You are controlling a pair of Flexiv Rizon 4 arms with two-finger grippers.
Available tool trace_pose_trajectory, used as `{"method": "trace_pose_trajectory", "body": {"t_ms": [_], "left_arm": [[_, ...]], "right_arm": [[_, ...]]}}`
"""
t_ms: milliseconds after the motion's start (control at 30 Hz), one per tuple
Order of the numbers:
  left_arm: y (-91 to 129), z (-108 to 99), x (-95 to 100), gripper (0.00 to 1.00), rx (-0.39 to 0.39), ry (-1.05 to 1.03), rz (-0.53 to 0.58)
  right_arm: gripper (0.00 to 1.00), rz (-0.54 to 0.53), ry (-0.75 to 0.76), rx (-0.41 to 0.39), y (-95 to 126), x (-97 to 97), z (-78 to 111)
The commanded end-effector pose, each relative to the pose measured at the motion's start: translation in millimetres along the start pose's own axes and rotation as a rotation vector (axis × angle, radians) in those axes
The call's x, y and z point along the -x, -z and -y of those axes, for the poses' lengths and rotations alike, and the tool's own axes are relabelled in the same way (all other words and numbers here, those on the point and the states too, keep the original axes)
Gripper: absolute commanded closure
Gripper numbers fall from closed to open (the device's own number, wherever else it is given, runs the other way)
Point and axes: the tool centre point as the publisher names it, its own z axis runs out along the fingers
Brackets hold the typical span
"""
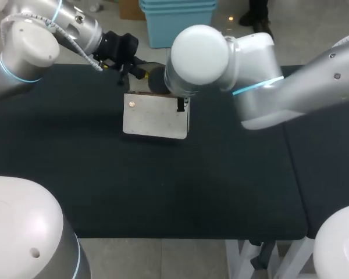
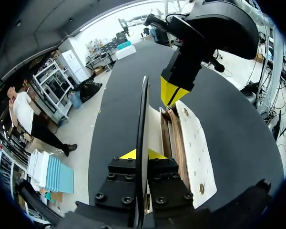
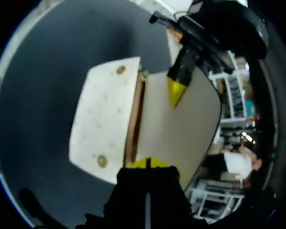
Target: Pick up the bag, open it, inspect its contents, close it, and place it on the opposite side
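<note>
- The left gripper (image 2: 140, 153) clamps one raised side of the bag (image 1: 156, 119); overpulling could tear it or drag the bag
- Hold of the right gripper (image 3: 148, 163) cannot be told; an unrestrained bag could tip

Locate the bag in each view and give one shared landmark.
Head view: bag at the table's far middle, under the right arm.
Left wrist view: bag open ahead of the left gripper.
Right wrist view: bag ahead of the right gripper.
Shared landmark: brass snap on its flap.

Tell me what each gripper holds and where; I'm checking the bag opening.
The left gripper pinches the upright side of the bag by its edge. The right gripper sits at the bag's mouth; its hold cannot be told.
</note>
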Motion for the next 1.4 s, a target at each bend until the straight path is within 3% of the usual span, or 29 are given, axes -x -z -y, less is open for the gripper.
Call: {"method": "trace_pose_trajectory", "body": {"t_ms": [33, 467, 833, 1400], "left_arm": [[5, 4, -2.1, 1.0, 0.002, 0.001, 0.006], [5, 9, -3.4, 1.0, 0.003, 0.01, 0.028], [2, 8, -4.9, 1.0, 0.038, 0.067, 0.07], [3, 8, -6.4, 1.0, -0.002, 0.05, 0.089]], "right_arm": [[1.0, -0.023, -0.003, -0.018, -10, 4.2, -4.1], [1.0, -0.09, -0.018, -0.061, -25, -2.7, -2.7], [1.0, -0.135, -0.062, -0.076, -23, -22.7, -1.8], [1.0, -0.18, -0.101, -0.066, -20, -43.7, 0.5]]}}
